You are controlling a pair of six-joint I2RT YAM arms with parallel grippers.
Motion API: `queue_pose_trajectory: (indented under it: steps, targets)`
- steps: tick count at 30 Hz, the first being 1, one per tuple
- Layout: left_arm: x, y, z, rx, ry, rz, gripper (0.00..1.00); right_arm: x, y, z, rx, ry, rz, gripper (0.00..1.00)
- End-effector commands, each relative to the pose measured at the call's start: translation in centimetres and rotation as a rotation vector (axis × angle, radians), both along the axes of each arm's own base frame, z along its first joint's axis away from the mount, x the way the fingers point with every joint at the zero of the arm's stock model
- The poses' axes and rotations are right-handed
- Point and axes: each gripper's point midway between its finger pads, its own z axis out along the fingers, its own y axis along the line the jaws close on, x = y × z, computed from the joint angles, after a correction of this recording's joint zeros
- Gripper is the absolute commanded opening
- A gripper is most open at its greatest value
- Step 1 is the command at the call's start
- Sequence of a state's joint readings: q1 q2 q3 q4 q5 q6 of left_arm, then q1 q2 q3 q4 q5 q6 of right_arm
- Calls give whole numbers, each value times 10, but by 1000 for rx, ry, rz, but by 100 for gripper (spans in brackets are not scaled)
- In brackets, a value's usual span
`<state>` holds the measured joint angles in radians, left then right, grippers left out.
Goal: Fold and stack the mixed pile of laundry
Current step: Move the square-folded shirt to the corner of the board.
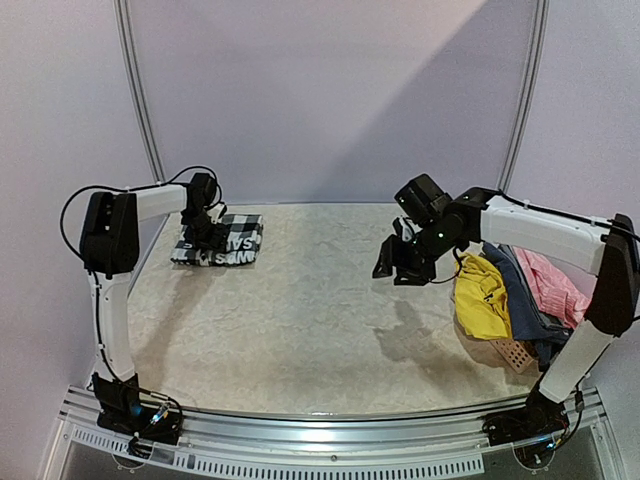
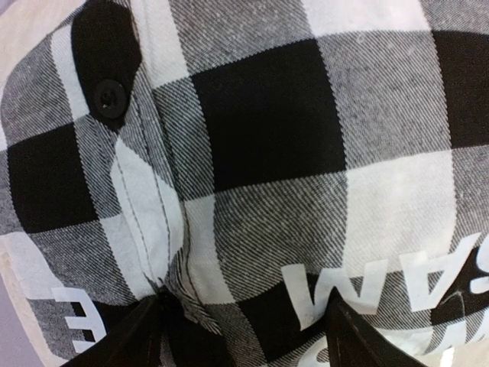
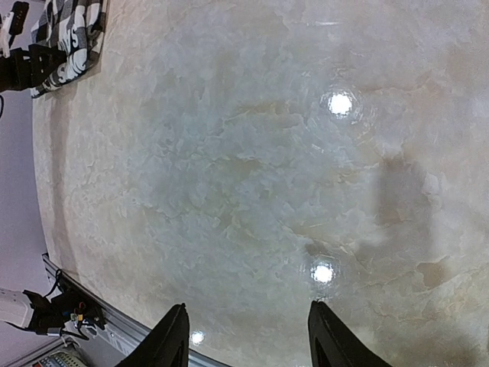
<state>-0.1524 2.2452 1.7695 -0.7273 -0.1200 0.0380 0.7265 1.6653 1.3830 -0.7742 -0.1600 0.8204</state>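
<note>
The black-and-white checked shirt (image 1: pixel 232 240) lies folded at the far left of the table and fills the left wrist view (image 2: pixel 260 130), white letters showing. My left gripper (image 1: pixel 205 238) is right down on it, jaws wide apart (image 2: pixel 244 340), both fingertips (image 2: pixel 134 332) touching the cloth. My right gripper (image 1: pixel 397 266) is open and empty (image 3: pixel 252 336), hovering above bare table right of centre. The remaining pile lies at the right edge: a yellow garment (image 1: pixel 480 295), a blue-grey one (image 1: pixel 522 295) and a pink one (image 1: pixel 560 285). The checked shirt also shows in the right wrist view (image 3: pixel 69 30).
A salmon perforated basket (image 1: pixel 515 353) lies under the pile at the right front. The marbled table (image 1: pixel 300 310) stretches between the shirt and the pile. A metal rail (image 1: pixel 330 430) runs along the near edge, with both arm bases on it.
</note>
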Motion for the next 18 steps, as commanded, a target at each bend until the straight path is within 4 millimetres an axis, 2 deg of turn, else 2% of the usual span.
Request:
queue_pose_trajectory:
  steps: [1,14,18]
  targets:
    - [15,26,-2,43,-2,27,74,5,14,2,4,9,43,54]
    - [50,58,-1,63,-48,72,73,11,26,-7,8,33,75,54]
    - [63,60,0,59,-67,86,73,13,28,-10,4,41,82,54]
